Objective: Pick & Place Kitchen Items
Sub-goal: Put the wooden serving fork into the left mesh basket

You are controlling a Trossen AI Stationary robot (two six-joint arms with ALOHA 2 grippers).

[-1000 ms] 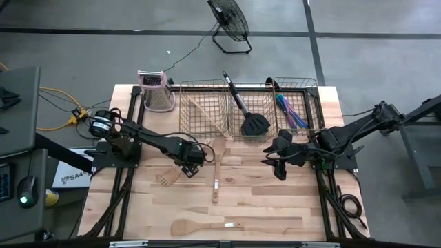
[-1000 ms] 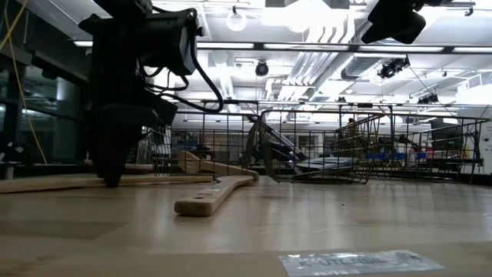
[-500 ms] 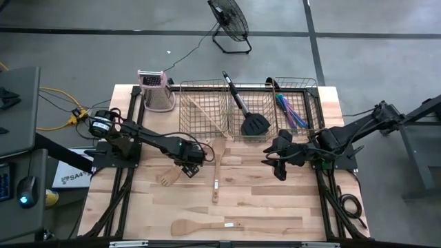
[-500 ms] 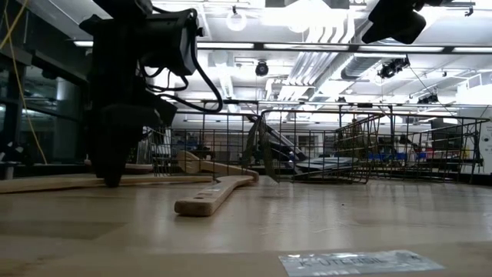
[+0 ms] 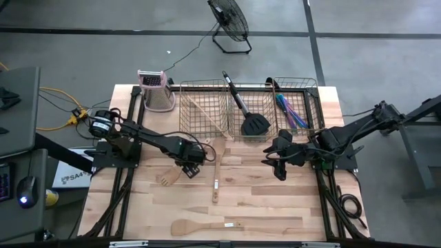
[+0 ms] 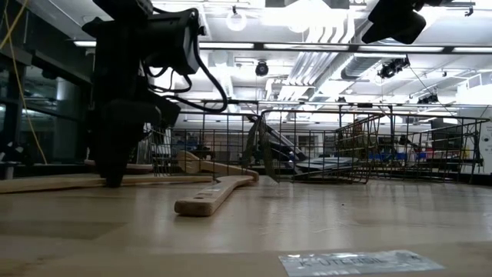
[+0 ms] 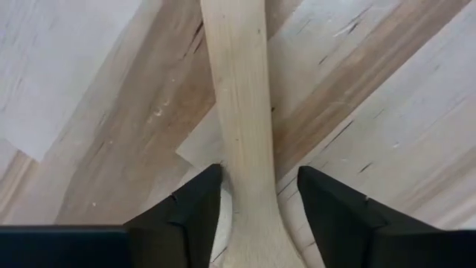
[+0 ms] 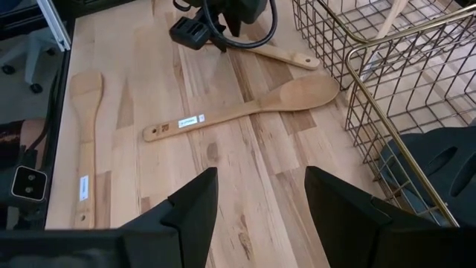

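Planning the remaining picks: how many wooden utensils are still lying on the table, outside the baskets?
3. One fork lies under the left gripper, its fingers straddling the handle. One spoon lies mid-table. One spatula lies near the front edge. Another wooden one already leans in a basket; others may be hidden.

Pale wooden spoon (image 8: 245, 110), light butcher-block table (image 5: 275, 200), black spatula (image 5: 253, 124), pink-topped grater (image 5: 156, 88), brass-toned wire baskets (image 5: 207, 114).
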